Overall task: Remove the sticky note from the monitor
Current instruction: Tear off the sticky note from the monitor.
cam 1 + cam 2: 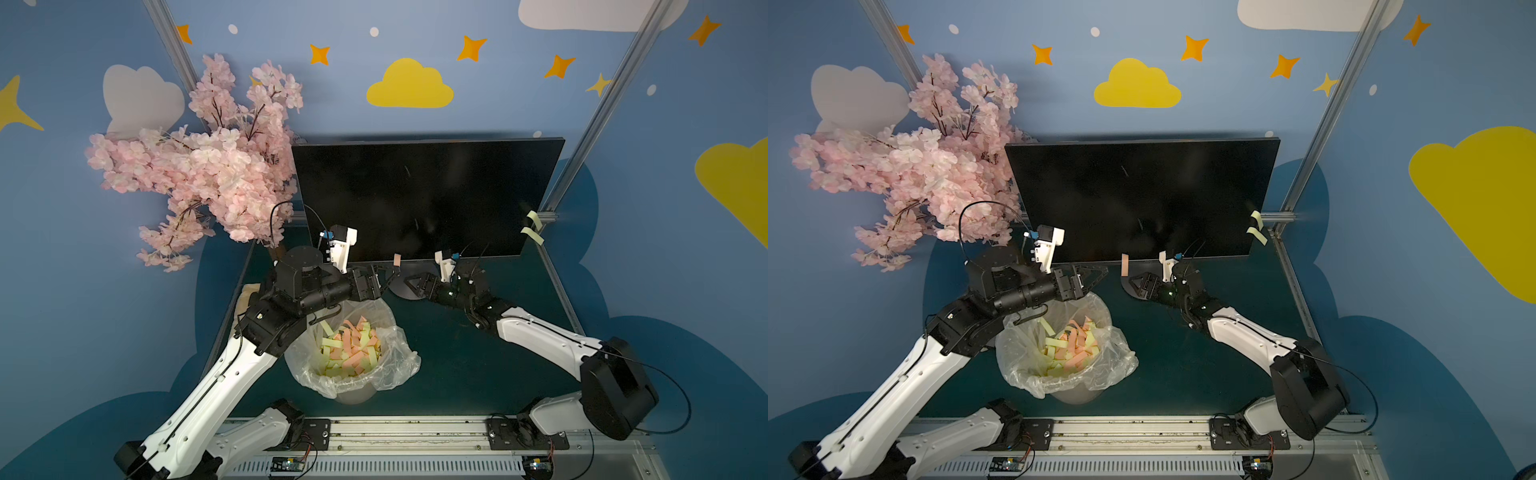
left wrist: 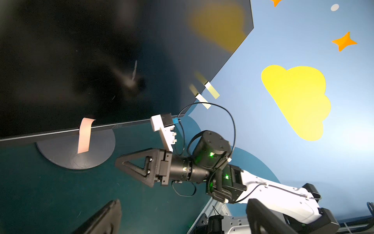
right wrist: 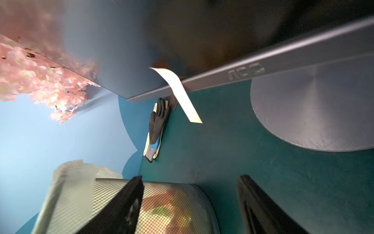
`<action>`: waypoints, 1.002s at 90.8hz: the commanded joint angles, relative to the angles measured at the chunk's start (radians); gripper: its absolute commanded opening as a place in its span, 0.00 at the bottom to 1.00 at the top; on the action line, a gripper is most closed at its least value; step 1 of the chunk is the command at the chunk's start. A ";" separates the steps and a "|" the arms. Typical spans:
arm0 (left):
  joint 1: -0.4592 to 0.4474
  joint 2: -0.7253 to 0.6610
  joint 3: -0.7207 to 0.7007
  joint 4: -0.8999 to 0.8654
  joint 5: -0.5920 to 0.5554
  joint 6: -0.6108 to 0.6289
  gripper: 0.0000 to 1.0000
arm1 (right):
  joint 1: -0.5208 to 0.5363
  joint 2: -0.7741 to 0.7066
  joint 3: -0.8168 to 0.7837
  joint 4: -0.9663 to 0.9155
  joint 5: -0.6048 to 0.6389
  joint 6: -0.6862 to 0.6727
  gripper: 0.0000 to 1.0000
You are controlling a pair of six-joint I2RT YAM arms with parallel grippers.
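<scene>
Pink note (image 2: pixel 84 136) on monitor (image 1: pixel 415 195) bezel, likely featherlight, limp, tearable; best pinched at hanging lower end. Left gripper (image 2: pixel 184 200), right gripper (image 3: pixel 190 178) both agape, empty.

The whole counter (image 1: pixel 457 365) is overlooked toward 12 o'clock in both top views. The monitor (image 2: pixel 60 60) is shared, close-up, by both wrist views.

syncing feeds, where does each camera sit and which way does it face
Top views: overhead at the front, looking down at monitor and bin; left arm, right arm show.
Left wrist: high over the table, facing the pink note and right arm; own jaws show.
Right wrist: low, facing the pink note, glove, bin; own jaws show.
Shared: the pink note.
</scene>
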 commanded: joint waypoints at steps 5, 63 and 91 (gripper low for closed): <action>0.001 0.025 0.035 0.050 0.043 0.014 1.00 | 0.009 0.058 0.014 0.191 -0.031 0.017 0.72; -0.007 0.072 0.061 0.021 0.061 0.013 1.00 | 0.050 0.211 0.072 0.314 0.014 0.010 0.63; -0.009 0.080 0.078 -0.013 0.060 0.014 1.00 | 0.052 0.260 0.082 0.369 0.034 0.017 0.60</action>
